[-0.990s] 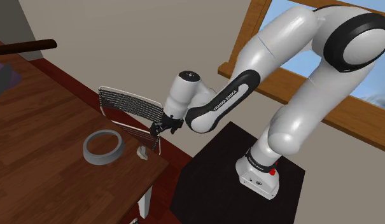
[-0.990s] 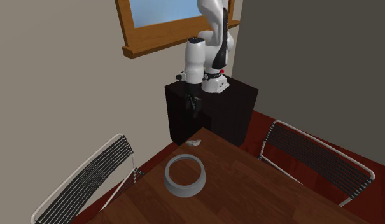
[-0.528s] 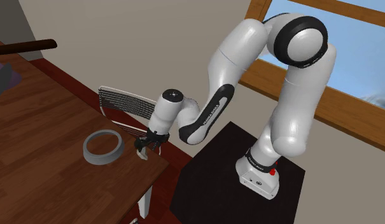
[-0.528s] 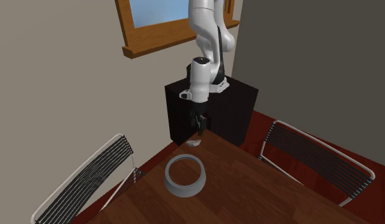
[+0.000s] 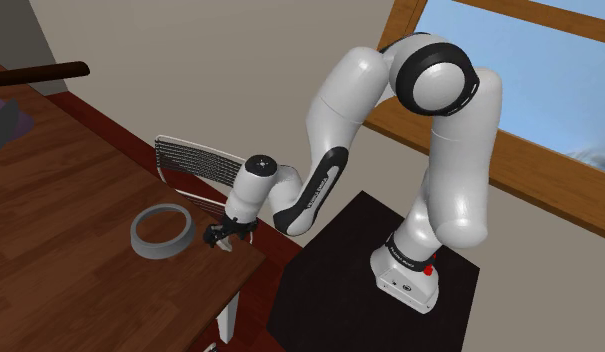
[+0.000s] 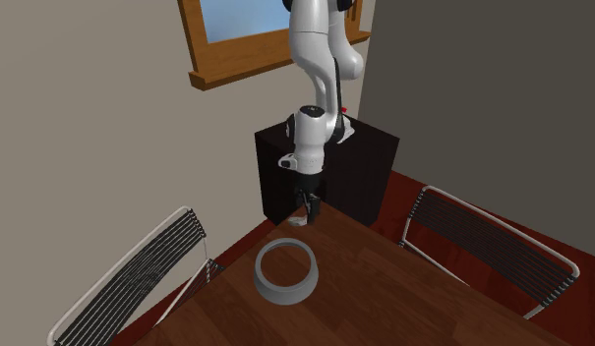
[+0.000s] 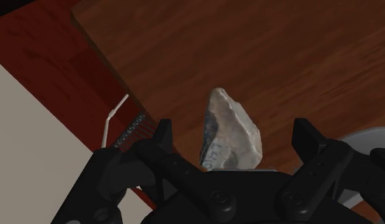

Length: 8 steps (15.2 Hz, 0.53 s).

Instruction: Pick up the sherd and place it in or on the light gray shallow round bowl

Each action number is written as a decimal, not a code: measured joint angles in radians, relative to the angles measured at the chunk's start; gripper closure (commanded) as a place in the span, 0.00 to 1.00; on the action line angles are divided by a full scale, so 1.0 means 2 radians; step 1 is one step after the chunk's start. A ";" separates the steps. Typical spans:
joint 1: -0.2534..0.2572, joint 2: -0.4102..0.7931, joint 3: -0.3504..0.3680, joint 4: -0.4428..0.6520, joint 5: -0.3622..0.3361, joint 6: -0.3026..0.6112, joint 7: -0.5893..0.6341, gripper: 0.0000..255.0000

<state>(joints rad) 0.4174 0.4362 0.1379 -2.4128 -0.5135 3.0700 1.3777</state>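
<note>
the black gripper (image 5: 218,238) hangs low over the near corner of the brown wooden table (image 5: 70,240), just left of the shoulder view's centre, pointing down at the tabletop. its two fingers (image 7: 163,137) stand wide apart. the sherd (image 7: 232,130), a pale grey, rough-edged chip with a darker patch, lies on the table between them. a gap shows on each side of it, so neither finger touches it and nothing is held. in the second exterior view the sherd sits at the table's far corner, a little below the frame's centre, right under the gripper. the light grey round bowl (image 5: 150,240) rests on the table near the sherd but apart from it, to its left in the shoulder view and below it in the second exterior view. a wire-backed chair (image 5: 195,158) stands at the table's edge behind the gripper. the white arm bends up from the black stand (image 5: 330,280) in the shoulder view's lower right, with a wood-framed window (image 5: 550,60) behind it in the upper right.
</note>
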 measured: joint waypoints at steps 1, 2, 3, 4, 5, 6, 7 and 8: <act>0.005 0.005 -0.005 0.003 -0.002 0.003 0.003 0.00; 0.007 0.008 -0.007 0.004 -0.003 0.004 0.004 0.00; 0.008 0.009 -0.008 0.005 -0.003 0.004 0.005 0.00; 0.009 0.009 -0.008 0.005 -0.004 0.005 0.005 0.00; 0.009 0.009 -0.008 0.006 -0.004 0.005 0.005 0.00; 0.009 0.009 -0.008 0.006 -0.004 0.005 0.005 0.00; 0.009 0.009 -0.009 0.006 -0.004 0.005 0.005 0.00; 0.009 0.009 -0.009 0.006 -0.004 0.005 0.005 1.00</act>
<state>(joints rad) 0.4358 0.4552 0.1208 -2.4014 -0.5206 3.0794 1.3879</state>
